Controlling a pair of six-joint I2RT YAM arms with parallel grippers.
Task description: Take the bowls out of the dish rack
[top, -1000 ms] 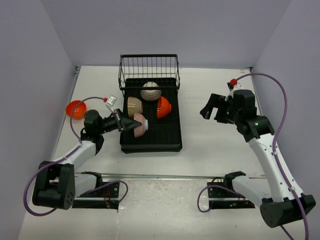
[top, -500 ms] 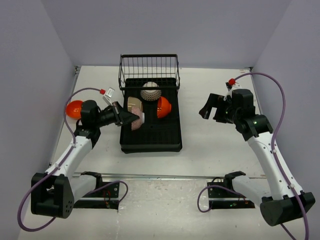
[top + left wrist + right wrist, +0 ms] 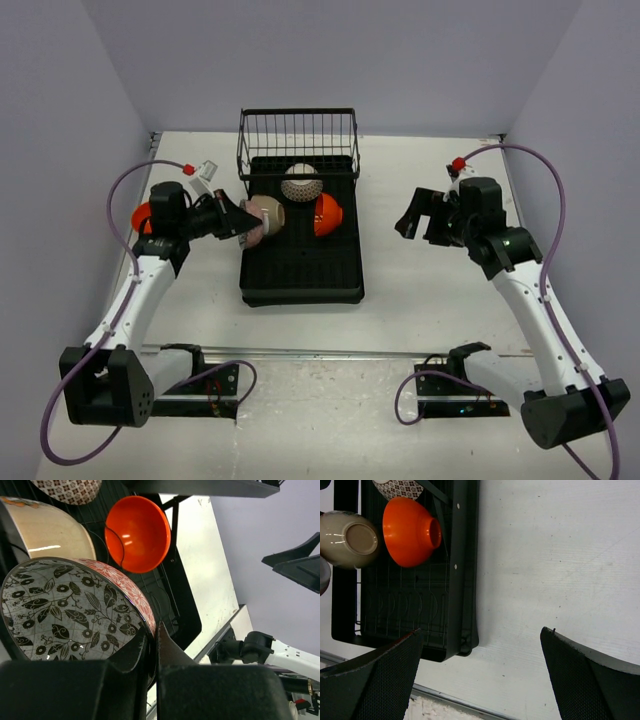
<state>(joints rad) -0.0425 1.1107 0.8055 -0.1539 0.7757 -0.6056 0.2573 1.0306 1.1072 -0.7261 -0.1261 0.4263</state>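
Patterned bowl (image 3: 65, 610) looked stiff, glazed, slippery and breakable, left gripper (image 3: 151, 641) pinching its rim, right gripper (image 3: 481, 652) hanging open.

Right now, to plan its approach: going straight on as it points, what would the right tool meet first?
Probably the dish rack at its right rim, or the table just beside it; depth is unclear.

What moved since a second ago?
The left claw, shut on the leaf-patterned bowl with a red outside, carried it left and farther from the bases, toward the black plastic dish rack's left edge. The tan glazed bowl shifted and turned; the orange round bowl, brown-and-white patterned bowl and open right claw stayed put.
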